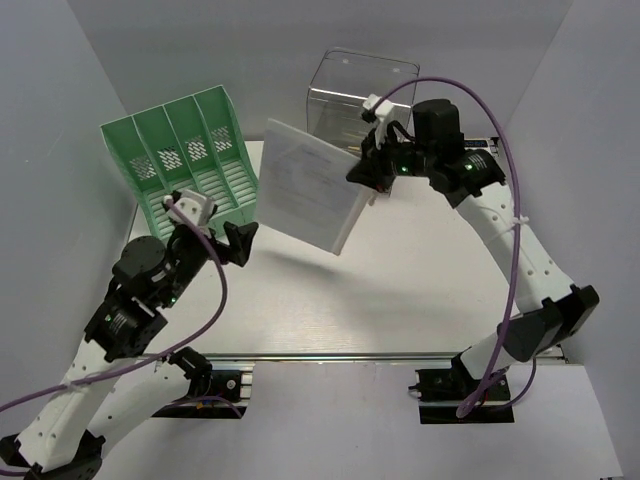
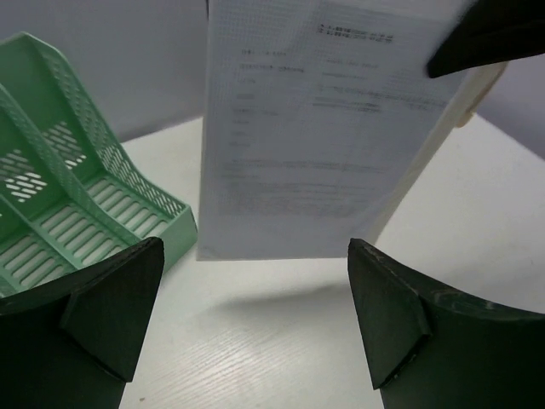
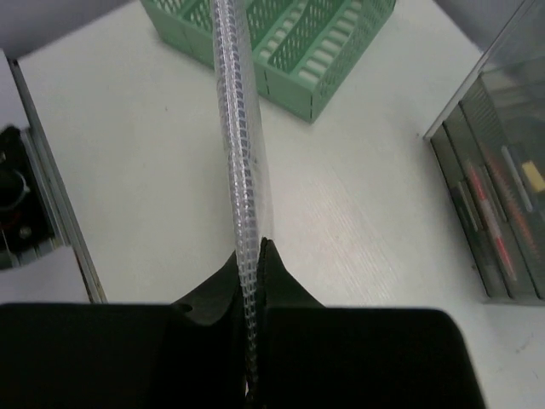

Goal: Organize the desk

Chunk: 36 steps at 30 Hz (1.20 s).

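Observation:
The desk (image 1: 400, 290) is a white tabletop with a silver rail along its near edge. My right gripper (image 1: 368, 172) is shut on the edge of a clear document sleeve with a printed sheet (image 1: 305, 185) and holds it upright in the air above the desk. The right wrist view shows the sleeve (image 3: 238, 145) edge-on, pinched between the jaws. My left gripper (image 1: 240, 243) is open and empty, high over the desk in front of the sleeve (image 2: 324, 128), with nothing between its fingers (image 2: 111, 298).
A green slotted file rack (image 1: 185, 155) stands at the back left; it also shows in the left wrist view (image 2: 60, 204) and the right wrist view (image 3: 315, 43). A clear plastic drawer box (image 1: 360, 95) stands at the back centre, and in the right wrist view (image 3: 502, 196). Grey walls enclose the desk.

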Each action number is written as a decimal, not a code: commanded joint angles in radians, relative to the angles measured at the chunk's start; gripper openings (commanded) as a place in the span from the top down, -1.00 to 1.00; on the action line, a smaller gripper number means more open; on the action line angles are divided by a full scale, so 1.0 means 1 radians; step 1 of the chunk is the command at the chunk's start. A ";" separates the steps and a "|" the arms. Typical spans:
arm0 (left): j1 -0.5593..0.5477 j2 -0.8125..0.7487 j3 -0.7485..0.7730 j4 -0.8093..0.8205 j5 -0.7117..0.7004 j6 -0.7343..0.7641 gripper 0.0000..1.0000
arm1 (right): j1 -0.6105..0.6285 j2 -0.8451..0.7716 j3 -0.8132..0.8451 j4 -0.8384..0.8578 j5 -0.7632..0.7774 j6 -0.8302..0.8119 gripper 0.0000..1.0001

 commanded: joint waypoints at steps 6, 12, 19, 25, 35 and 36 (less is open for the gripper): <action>-0.002 -0.062 0.024 -0.024 -0.083 -0.031 -0.96 | 0.065 0.106 0.141 0.426 0.043 0.341 1.00; 0.007 -0.129 -0.042 0.003 -0.078 -0.035 -0.96 | 0.115 0.208 0.247 0.544 0.162 0.422 1.00; 0.007 -0.163 -0.072 -0.014 -0.078 -0.058 -0.96 | 0.155 0.366 0.431 0.584 0.213 0.427 1.00; 0.007 -0.166 -0.074 -0.043 -0.062 -0.089 -0.96 | 0.166 0.452 0.509 0.603 0.173 0.381 1.00; 0.007 -0.195 -0.089 -0.070 -0.066 -0.095 -0.96 | 0.186 0.533 0.561 0.655 0.227 0.329 1.00; 0.007 -0.200 -0.091 -0.077 -0.069 -0.095 -0.96 | 0.189 0.553 0.565 0.664 0.231 0.321 1.00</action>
